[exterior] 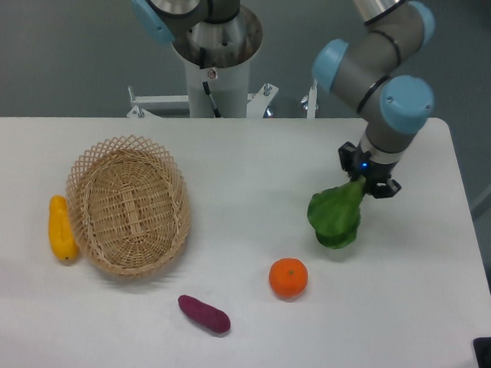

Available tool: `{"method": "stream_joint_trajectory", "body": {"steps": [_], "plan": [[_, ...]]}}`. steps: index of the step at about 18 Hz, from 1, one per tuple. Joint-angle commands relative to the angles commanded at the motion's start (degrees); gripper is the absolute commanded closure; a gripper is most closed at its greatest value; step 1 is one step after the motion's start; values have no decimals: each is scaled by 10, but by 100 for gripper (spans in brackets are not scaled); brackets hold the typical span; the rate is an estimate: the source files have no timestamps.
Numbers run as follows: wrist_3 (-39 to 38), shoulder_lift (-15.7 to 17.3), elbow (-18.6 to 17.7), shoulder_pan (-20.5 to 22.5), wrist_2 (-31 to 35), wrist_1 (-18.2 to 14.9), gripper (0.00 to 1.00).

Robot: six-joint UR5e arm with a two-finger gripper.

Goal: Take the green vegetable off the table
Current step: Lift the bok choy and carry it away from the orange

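White and smooth, the table (230, 158) stands before a grey floor; no writing is readable. Near its right edge, the hand (368, 185) pinches the pale stem of the green vegetable (335, 217), whose long axis tilts, leaves pointing down toward the front-left.

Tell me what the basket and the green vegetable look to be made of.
The basket: woven wicker or rattan, tan and matte, with an open lattice rim and tightly woven strands across its base. The green vegetable, held by its pale stem in the gripper: probably moulded plastic or rubber, since its dark leaves look smooth, evenly coloured and faintly glossy; a soft foam toy cannot be ruled out.
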Motion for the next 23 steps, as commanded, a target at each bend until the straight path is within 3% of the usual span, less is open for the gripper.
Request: {"method": "stream_joint_trajectory", "body": {"steps": [5, 11, 14, 19, 23], "plan": [[-49, -43, 108, -20, -3, -69, 79], [-68, -84, 186, -27, -13, -72, 80], [-70, -91, 200, -27, -17, -78, 82], [-116, -139, 275, -48, -15, -79, 85], [-117, -144, 282, -49, -21, -85, 85]]}}
